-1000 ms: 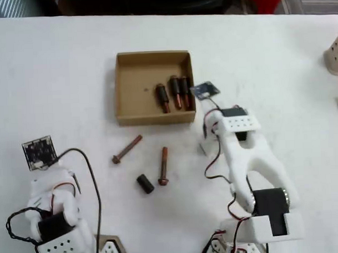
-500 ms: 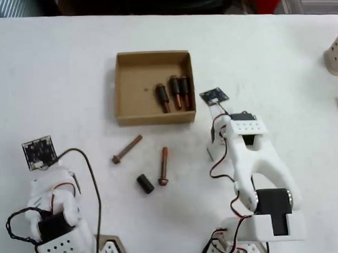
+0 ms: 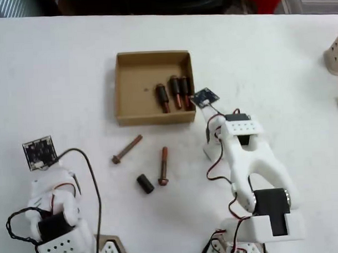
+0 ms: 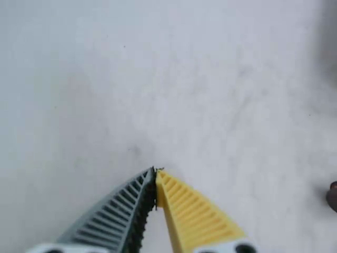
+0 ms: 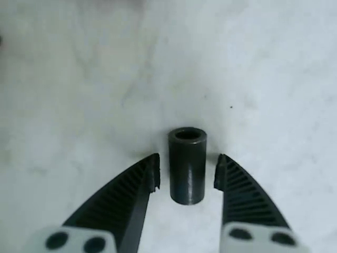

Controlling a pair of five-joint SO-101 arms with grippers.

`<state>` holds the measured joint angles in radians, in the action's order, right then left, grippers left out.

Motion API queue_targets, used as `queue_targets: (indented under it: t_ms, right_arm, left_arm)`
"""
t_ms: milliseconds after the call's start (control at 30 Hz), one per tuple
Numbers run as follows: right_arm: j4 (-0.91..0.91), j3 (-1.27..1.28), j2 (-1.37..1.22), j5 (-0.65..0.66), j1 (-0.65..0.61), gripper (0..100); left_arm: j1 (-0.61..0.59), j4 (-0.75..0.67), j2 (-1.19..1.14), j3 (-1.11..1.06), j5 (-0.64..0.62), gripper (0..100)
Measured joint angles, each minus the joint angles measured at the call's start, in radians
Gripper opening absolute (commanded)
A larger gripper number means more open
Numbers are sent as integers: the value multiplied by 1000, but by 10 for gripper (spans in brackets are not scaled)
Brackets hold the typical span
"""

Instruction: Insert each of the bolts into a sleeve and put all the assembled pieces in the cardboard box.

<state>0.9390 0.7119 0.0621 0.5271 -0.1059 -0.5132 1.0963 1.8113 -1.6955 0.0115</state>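
Risk: my right gripper (image 5: 186, 172), jaws spread, straddles a short black cylindrical sleeve (image 5: 187, 153) near the brown cardboard box (image 3: 155, 117); closing off-centre could knock it away. My left gripper (image 4: 155, 176), pinched closed, sits well apart from the box.

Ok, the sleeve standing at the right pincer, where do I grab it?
Grip the sleeve across its round side wall, about mid-height, closing straight in from where the right pincer sits. The sleeve stands upright with its open end up, and the open fingers flank it on both sides.
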Motion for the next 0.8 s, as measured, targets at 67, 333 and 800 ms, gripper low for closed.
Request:
queue_targets:
  t_ms: [67, 333, 800]
  right_arm:
    - [-6, 0, 0, 0, 0, 148]
    - [-55, -9, -38, 0, 8, 21]
    - [-63, -11, -40, 0, 40, 17]
  left_arm:
    - [0, 0, 0, 0, 0, 24]
    - [0, 0, 0, 0, 0, 24]
    - [133, 0, 0, 3, -72, 23]
